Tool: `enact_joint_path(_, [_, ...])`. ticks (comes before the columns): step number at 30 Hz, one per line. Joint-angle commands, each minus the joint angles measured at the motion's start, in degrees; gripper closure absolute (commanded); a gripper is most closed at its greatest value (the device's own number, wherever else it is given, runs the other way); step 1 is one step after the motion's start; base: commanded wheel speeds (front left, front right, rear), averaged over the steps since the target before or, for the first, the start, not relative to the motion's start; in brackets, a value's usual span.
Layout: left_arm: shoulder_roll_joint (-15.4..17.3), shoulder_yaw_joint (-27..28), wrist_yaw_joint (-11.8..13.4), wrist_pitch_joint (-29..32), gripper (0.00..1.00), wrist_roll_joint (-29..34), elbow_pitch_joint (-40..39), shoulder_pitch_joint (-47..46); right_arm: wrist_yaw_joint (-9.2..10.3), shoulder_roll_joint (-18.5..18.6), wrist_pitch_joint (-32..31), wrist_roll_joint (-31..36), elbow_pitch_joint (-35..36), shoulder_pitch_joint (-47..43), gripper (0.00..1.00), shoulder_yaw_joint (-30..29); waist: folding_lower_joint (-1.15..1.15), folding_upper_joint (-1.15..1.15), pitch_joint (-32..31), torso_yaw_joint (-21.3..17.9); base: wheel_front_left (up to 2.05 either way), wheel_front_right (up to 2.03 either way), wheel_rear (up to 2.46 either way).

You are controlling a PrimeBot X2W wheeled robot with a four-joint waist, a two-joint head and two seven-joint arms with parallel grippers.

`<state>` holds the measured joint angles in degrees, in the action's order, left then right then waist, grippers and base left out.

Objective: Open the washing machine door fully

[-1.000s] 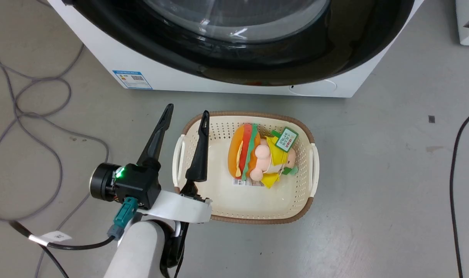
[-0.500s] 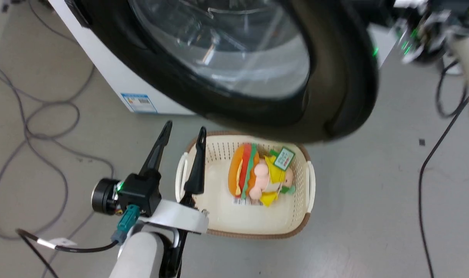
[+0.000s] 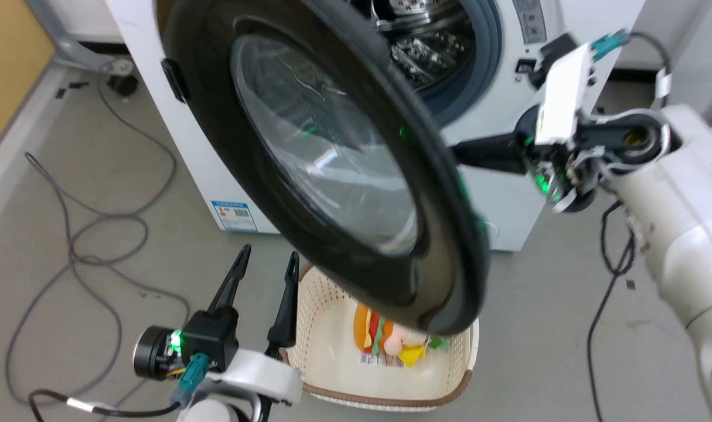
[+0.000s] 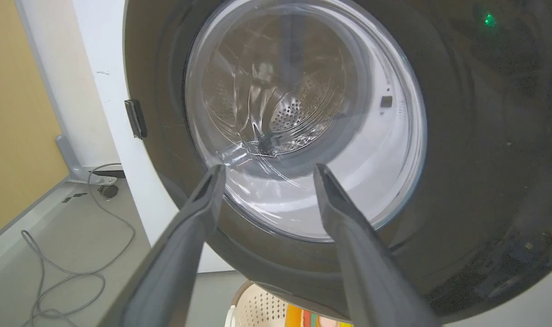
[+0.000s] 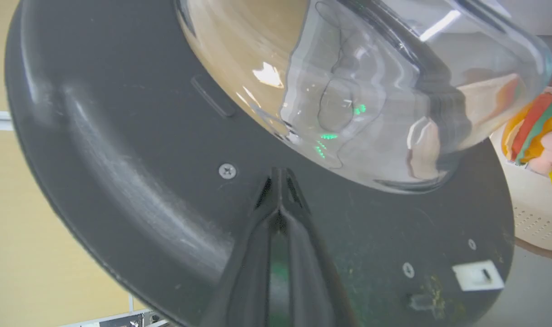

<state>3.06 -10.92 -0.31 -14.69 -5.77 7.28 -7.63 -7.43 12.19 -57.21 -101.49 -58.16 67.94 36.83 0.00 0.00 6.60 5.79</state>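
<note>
Standing roughly half open, the washing machine door (image 3: 332,176) juts out from the washing machine (image 3: 508,199). The right gripper (image 5: 279,175), fingers pressed together with nothing between them, seems to push on its inner face. The left gripper (image 3: 269,253) is spread wide, empty. More swing is needed, I think.

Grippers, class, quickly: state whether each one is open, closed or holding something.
Left gripper: open, empty.
Right gripper: closed, nothing between its fingers, pointing at the washing machine door on its inner face.
</note>
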Motion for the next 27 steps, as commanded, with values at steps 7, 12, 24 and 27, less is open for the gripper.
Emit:
enact_joint_path(7, [0.8,0.7,-0.5,-0.3,0.00,0.7,0.6,3.0,-0.06,-1.3,-1.3,-2.7,10.6,-8.4,1.00,0.5,0.00,0.00,-2.4,0.6,0.00,0.00,0.00])
enact_joint_path(12, [1.0,0.9,-0.6,-0.3,0.00,0.9,0.8,3.6,-0.06,-1.0,-0.2,-3.5,16.9,-13.3,1.00,1.9,0.00,0.00,-2.5,0.7,0.00,0.00,0.00])
enact_joint_path(24, [0.8,1.2,-0.4,-0.3,0.00,0.8,0.9,3.4,-0.06,1.6,16.5,-7.7,30.3,-23.9,0.07,-4.6,0.00,0.00,-1.7,-0.3,0.00,0.00,0.00])
enact_joint_path(27, [0.8,1.1,-0.5,-0.3,0.00,0.6,1.1,3.5,-0.06,2.0,23.8,-8.3,34.9,-29.6,0.00,-8.8,0.00,0.00,-1.7,-0.7,0.00,0.00,0.00])
